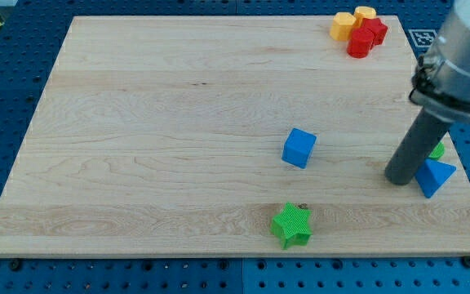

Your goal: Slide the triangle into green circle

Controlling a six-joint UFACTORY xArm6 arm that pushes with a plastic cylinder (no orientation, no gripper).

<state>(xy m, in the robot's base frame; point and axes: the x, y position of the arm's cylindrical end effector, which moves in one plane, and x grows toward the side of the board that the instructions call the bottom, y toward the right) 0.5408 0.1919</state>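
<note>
A blue triangle (436, 176) lies near the board's right edge, low in the view. A green circle (438, 151) sits just above it, mostly hidden behind my rod. My tip (399, 180) rests on the board just left of the blue triangle, close to or touching it. The rod rises up and to the right from the tip and covers most of the green circle.
A blue cube (299, 148) sits mid-board, right of centre. A green star (291, 225) lies near the bottom edge. At the top right are a yellow block (343, 26), a second yellow block (365, 14), a red block (374, 30) and a second red block (359, 44), bunched together on the wooden board (153, 139).
</note>
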